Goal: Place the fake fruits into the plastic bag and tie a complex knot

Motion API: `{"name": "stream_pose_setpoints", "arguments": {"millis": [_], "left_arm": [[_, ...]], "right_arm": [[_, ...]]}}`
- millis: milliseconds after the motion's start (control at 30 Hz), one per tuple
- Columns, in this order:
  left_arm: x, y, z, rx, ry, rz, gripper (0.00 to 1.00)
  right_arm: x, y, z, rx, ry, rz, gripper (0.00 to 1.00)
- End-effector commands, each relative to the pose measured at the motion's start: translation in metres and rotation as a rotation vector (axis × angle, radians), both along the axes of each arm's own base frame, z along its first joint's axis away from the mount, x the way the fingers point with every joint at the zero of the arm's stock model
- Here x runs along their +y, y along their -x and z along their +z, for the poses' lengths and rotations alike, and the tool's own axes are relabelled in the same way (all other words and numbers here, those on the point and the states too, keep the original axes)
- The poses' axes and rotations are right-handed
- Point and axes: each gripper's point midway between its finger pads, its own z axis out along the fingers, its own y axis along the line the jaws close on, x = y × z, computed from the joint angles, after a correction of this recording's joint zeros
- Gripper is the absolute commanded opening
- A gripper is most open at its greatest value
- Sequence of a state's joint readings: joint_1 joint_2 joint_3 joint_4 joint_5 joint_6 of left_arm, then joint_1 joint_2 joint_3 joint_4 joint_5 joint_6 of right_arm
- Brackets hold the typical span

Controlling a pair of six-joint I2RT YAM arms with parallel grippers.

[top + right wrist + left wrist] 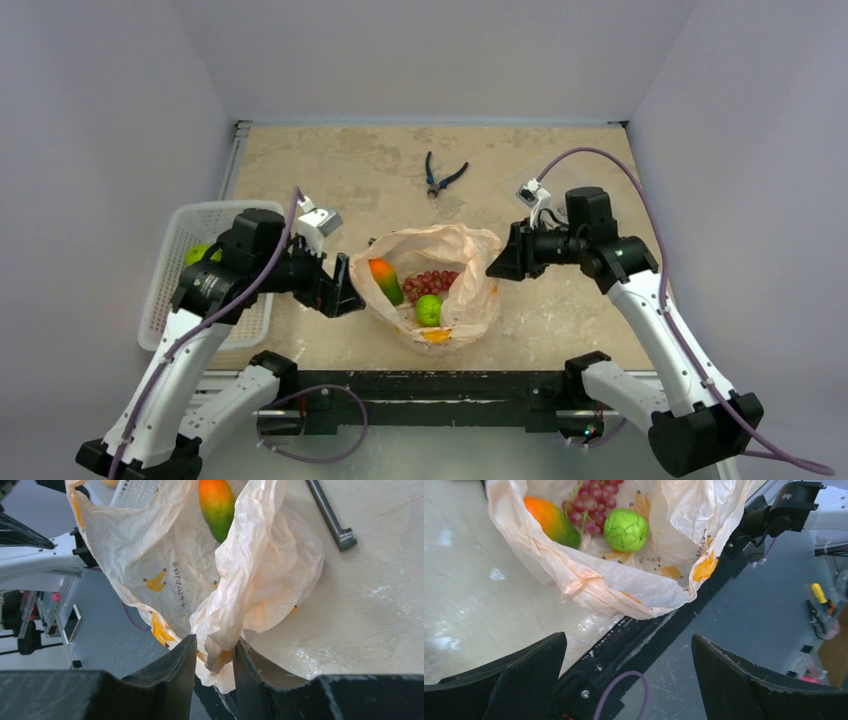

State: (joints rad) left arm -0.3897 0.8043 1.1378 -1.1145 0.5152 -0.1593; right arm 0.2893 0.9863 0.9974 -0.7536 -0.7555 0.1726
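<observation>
The plastic bag (470, 250) lies open at centre frame in the top view, containing a mango (385, 281), red grapes (432, 281) and a green fruit (428, 309). My right gripper (212, 655), jaws narrow, pinches a bunched fold of its rim. My left gripper (628, 647) stands wide beside it, holding nothing. The table (350, 180) is mottled beige, and plain pale walls (100, 100) enclose it.

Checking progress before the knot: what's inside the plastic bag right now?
Inside the plastic bag lie a mango, a red grape bunch and a green round fruit. The bag's crumpled walls cover its near and right parts, so any fruit there cannot be seen.
</observation>
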Motion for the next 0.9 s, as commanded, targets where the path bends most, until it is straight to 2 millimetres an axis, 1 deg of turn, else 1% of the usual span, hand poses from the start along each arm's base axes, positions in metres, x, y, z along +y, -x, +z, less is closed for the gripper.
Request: {"name": "stream_pose_setpoints", "arguments": {"millis": [0,67,167,233,267,333,400,433,467,500,567,600,667,700,733,767,833,867], "left_arm": [[-0.024,-0.001,-0.004,0.133,0.146,0.017,0.94],[-0.030,-0.012,-0.003,0.109,0.181,0.026,0.93],[-0.033,-0.028,-0.003,0.058,0.197,0.051,0.92],[-0.038,-0.034,0.001,0.028,0.218,0.034,0.85],[-0.040,-0.035,0.003,0.019,0.228,0.025,0.79],[-0.042,-0.039,0.006,-0.003,0.240,0.015,0.66],[-0.044,-0.038,0.010,-0.023,0.248,-0.014,0.45],[-0.045,-0.037,0.013,-0.032,0.251,-0.034,0.34],[-0.046,-0.035,0.019,-0.047,0.252,-0.063,0.23],[-0.047,-0.034,0.027,-0.071,0.249,-0.094,0.13],[-0.046,-0.029,0.049,-0.144,0.237,-0.157,0.00],[-0.046,-0.030,0.064,-0.202,0.233,-0.185,0.00],[-0.043,-0.027,0.099,-0.319,0.209,-0.253,0.00],[-0.041,-0.024,0.127,-0.405,0.205,-0.285,0.00],[-0.038,-0.024,0.149,-0.491,0.186,-0.308,0.00],[-0.036,-0.024,0.169,-0.557,0.172,-0.313,0.00],[-0.031,-0.021,0.215,-0.695,0.174,-0.311,0.00],[-0.030,-0.019,0.232,-0.743,0.185,-0.314,0.00]], "right_arm": [[0.007,0.011,0.012,-0.011,-0.078,0.041,0.31],[0.008,0.012,0.015,-0.026,-0.092,0.046,0.30],[0.009,0.013,0.019,-0.034,-0.105,0.041,0.30],[0.009,0.011,0.024,-0.054,-0.108,0.034,0.28],[0.008,0.008,0.026,-0.070,-0.107,0.024,0.25],[0.009,-0.001,0.035,-0.106,-0.120,-0.004,0.15],[0.011,-0.008,0.043,-0.137,-0.135,-0.013,0.04],[0.012,-0.010,0.049,-0.156,-0.142,-0.011,0.00],[0.013,-0.012,0.057,-0.182,-0.156,-0.004,0.00],[0.015,-0.011,0.068,-0.211,-0.181,0.012,0.00],[0.018,-0.010,0.101,-0.293,-0.237,0.019,0.00],[0.018,-0.009,0.119,-0.338,-0.262,0.018,0.00],[0.019,-0.006,0.167,-0.448,-0.321,0.017,0.00],[0.018,-0.005,0.191,-0.500,-0.344,0.011,0.00],[0.016,-0.004,0.215,-0.554,-0.360,0.004,0.00],[0.015,-0.004,0.235,-0.601,-0.368,0.000,0.00],[0.011,-0.001,0.274,-0.709,-0.373,-0.006,0.00],[0.009,0.002,0.293,-0.762,-0.379,-0.009,0.00]]}}
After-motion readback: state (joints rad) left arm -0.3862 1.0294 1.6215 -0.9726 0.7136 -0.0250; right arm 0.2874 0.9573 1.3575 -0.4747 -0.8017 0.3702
